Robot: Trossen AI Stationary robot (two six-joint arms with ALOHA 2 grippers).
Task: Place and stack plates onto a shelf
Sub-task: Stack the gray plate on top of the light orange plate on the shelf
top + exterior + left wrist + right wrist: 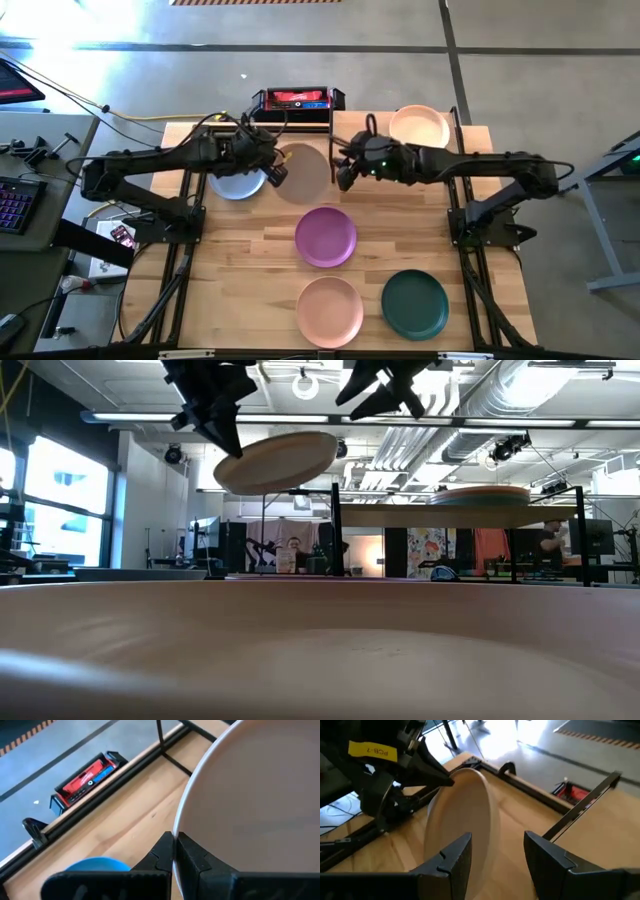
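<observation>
The shelf [392, 150] stands at the table's [260, 250] far edge, with a peach plate [419, 126] on top of a greenish one on its right end. Seven plates show in all: beside the shelf's left end a blue plate [237, 184]; nearer, a purple plate [326, 237], pink plate [329, 311] and dark teal plate [414, 304]. The left gripper [274, 172] is clenched on the beige plate's [305, 172] rim, held in the air just left of the shelf. The right gripper [345, 172] hangs released beside it.
</observation>
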